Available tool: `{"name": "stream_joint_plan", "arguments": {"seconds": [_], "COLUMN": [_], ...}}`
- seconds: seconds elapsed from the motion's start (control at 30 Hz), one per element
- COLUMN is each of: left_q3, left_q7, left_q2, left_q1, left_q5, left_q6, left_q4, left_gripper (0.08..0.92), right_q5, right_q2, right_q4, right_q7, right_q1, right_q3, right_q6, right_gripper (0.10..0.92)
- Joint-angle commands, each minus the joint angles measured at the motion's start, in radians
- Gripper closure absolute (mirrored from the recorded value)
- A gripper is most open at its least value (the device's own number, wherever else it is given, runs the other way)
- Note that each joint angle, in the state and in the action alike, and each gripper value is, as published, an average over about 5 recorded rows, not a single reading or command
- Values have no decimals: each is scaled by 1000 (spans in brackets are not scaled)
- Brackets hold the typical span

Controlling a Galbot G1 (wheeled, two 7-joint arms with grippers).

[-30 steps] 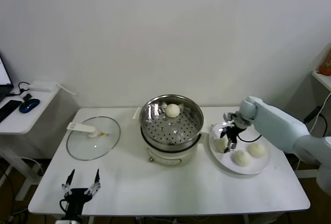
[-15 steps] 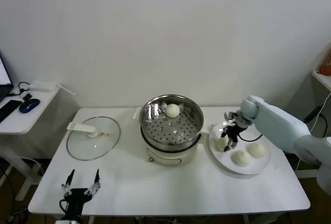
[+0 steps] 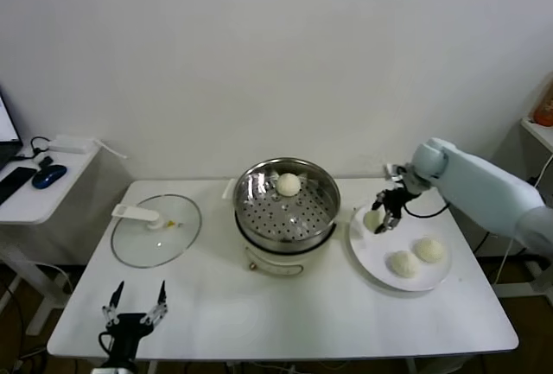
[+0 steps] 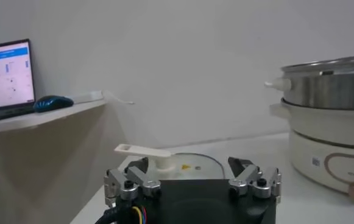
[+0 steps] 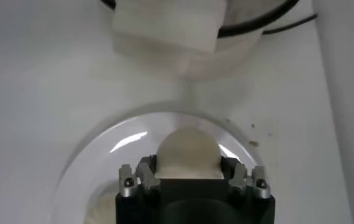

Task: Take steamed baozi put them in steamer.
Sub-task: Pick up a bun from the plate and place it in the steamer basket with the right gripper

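My right gripper (image 3: 383,216) is shut on a cream-white baozi (image 3: 372,219) and holds it just above the near-steamer edge of the white plate (image 3: 371,262). The right wrist view shows that baozi (image 5: 187,151) squeezed between both fingers of the gripper (image 5: 187,169), with the plate (image 5: 97,152) beneath. Two more baozi (image 3: 403,263) (image 3: 429,249) lie on the plate. The shiny steel steamer (image 3: 259,218) stands mid-table on its cream pot base, with one baozi (image 3: 289,185) at its back. My left gripper (image 3: 136,309) waits open at the table's front left corner.
A glass lid (image 3: 156,230) with a white handle lies flat left of the steamer, also seen as the lid (image 4: 192,162) beyond my left gripper (image 4: 192,176). A side desk (image 3: 34,197) with a mouse stands at far left. The steamer (image 4: 332,85) rises beside the left arm.
My right gripper has closed on a baozi from the plate and lifted it up and slightly back. The left arm has not moved.
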Motion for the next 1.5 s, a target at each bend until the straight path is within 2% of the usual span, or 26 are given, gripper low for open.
{"name": "stream_joint_plan", "arguments": {"seconds": [0.03, 0.33, 0.6, 0.97, 1.5], "left_q3": [6, 18, 20, 16, 4], "left_q7": [1, 1, -1, -3, -4], "left_q2": [3, 2, 8, 16, 20], "left_q1": [-2, -11, -10, 19, 36], "left_q5": [8, 14, 30, 23, -3], "left_q6": [4, 2, -9, -21, -30], "left_q4": [-13, -22, -54, -66, -66], "left_gripper": [177, 177, 177, 177, 177], "right_q5": [248, 455, 517, 479, 292], "right_q2": [-82, 35, 245, 489, 615], "right_q4": [203, 304, 229, 29, -246], "right_q7": [7, 30, 53, 58, 39], "right_q1": [307, 510, 469, 309, 143], "right_q3": [-242, -405, -386, -347, -256], "right_q6": [-46, -85, -118, -126, -95], "right_gripper": [345, 347, 347, 346, 345]}}
